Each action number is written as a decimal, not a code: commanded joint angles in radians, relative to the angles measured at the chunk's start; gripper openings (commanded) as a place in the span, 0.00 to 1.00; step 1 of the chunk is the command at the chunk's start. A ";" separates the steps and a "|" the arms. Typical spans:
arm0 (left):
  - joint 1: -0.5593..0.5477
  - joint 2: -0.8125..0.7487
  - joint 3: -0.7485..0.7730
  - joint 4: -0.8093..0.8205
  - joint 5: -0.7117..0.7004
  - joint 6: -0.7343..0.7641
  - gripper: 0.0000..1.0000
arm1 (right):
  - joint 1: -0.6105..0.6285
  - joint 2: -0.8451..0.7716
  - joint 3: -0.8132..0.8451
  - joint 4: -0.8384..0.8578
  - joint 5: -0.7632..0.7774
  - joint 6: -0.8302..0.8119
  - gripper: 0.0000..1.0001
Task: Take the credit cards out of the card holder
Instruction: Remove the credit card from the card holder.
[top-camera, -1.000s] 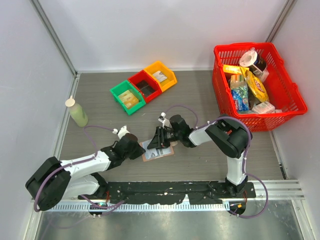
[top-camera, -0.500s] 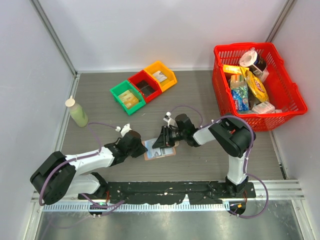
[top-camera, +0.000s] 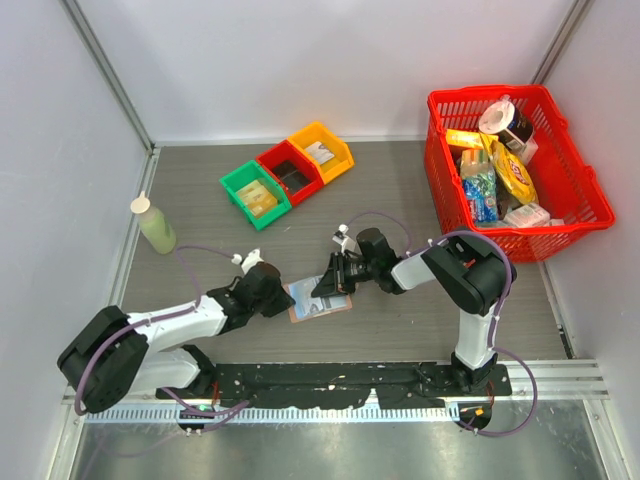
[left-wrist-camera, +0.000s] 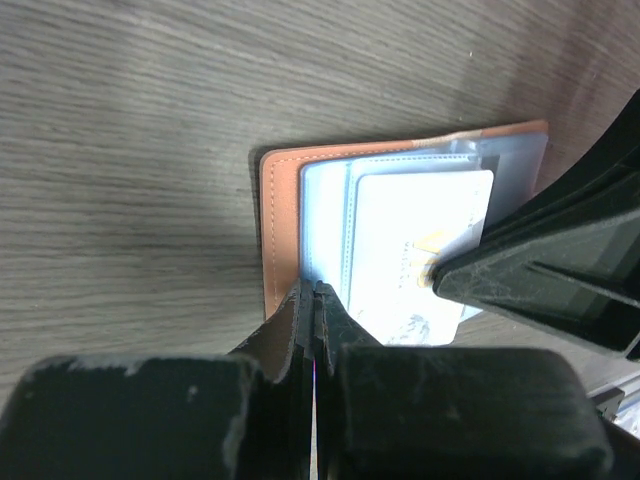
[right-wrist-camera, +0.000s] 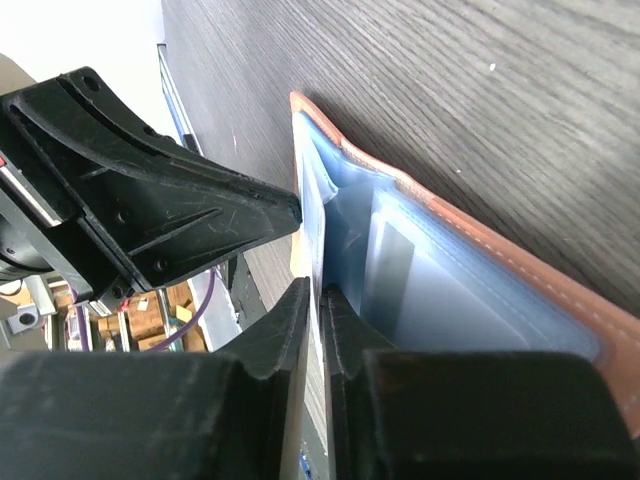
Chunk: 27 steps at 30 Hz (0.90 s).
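The tan card holder (top-camera: 318, 303) lies open on the table between both arms, and its pale blue lining faces up (left-wrist-camera: 330, 200). A whitish credit card (left-wrist-camera: 415, 245) sits in its sleeve. My left gripper (top-camera: 284, 296) is shut, with its tips (left-wrist-camera: 315, 292) pressed on the holder's left part where the tan edge (left-wrist-camera: 275, 230) meets the lining. My right gripper (top-camera: 330, 284) is shut on a thin pale card edge (right-wrist-camera: 318, 270) that stands up from the holder's blue pocket (right-wrist-camera: 440, 300). Its finger covers the middle of the card's right edge in the left wrist view (left-wrist-camera: 540, 275).
Green, red and yellow bins (top-camera: 288, 172) stand behind the holder. A pale green bottle (top-camera: 154, 224) stands at the left. A red basket (top-camera: 575, 190) full of groceries stands at the right. The left gripper (right-wrist-camera: 160, 200) is close beside the right one.
The left gripper has stayed at the holder's left edge. The right gripper has moved a little to the right and shut on the card edge, and the holder has shifted slightly.
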 joint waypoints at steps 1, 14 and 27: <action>-0.006 -0.056 -0.017 -0.043 0.033 0.031 0.00 | -0.003 -0.028 0.012 0.031 -0.024 -0.022 0.13; -0.004 -0.052 0.026 0.032 0.064 0.085 0.02 | -0.003 -0.031 0.010 0.031 -0.022 -0.022 0.13; -0.006 0.071 0.021 0.051 0.072 0.080 0.00 | -0.003 -0.037 0.020 0.026 -0.020 -0.011 0.26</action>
